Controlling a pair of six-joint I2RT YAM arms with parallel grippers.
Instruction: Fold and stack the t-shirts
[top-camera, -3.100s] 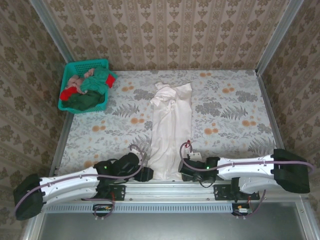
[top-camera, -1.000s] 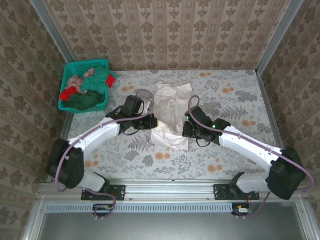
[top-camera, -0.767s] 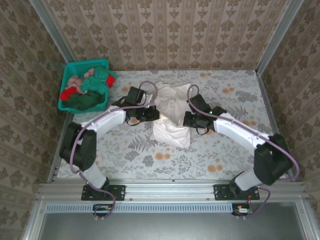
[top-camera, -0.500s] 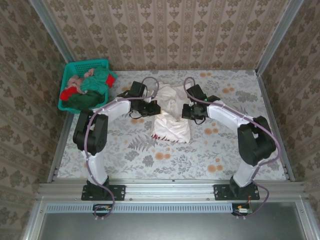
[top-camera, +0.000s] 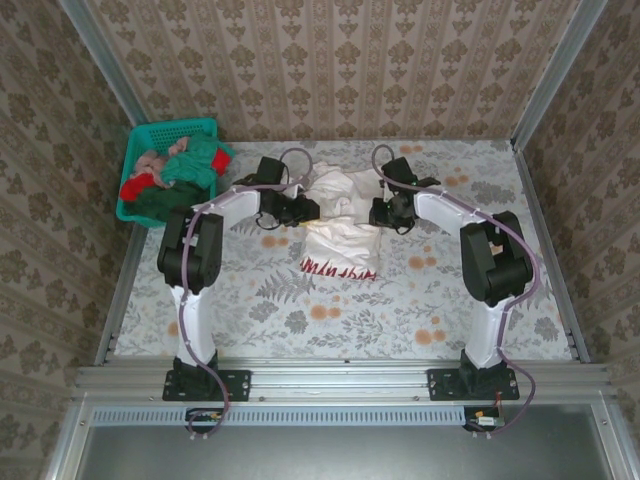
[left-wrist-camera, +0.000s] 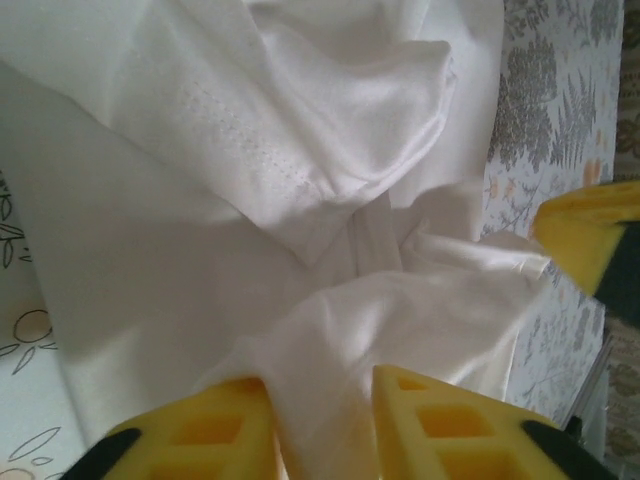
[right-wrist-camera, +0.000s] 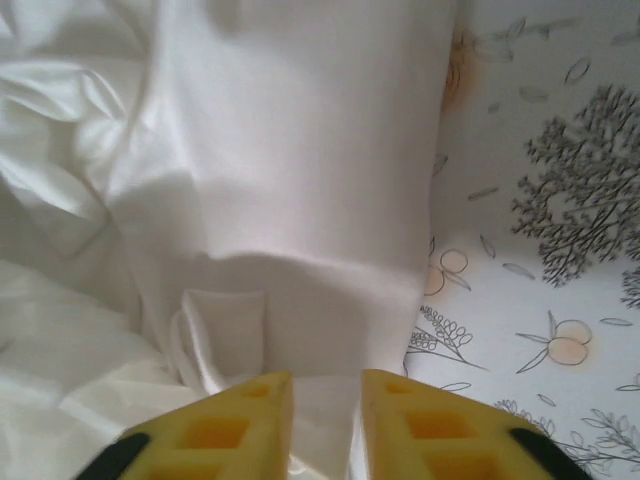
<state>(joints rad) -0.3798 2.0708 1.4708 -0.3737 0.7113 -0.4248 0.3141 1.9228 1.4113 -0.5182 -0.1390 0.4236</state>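
At far left the basket (top-camera: 172, 124) sits against the wall with the other shirts (top-camera: 175, 180) heaped in it, red, green and pale pink, all loose and crumpled. Next comes the left gripper (left-wrist-camera: 318, 395), low over the left side of the white shirt (top-camera: 340, 230). Its jaws stand a little apart with a soft ridge of cloth lying in the gap, too loose to look like a clamp. The white shirt lies mid-table (top-camera: 450, 300), towards the far wall and well apart from the basket, doubled over on itself. It is rumpled at the far end, and red print (top-camera: 338, 268) shows along the near edge. It looks thin, light and limp, so it will probably sag from any one point and drag its lower layers along, and it may slide easily on the smooth patterned top. I judge the best hold to be at two corners of one edge, one per arm, pinching the layers together close to the hem rather than on a loose wrinkle. On the right, the right gripper (right-wrist-camera: 325, 390) sits at the shirt's right edge, its jaws likewise narrowly parted over a small fold, and it does not seem to be squeezing it.
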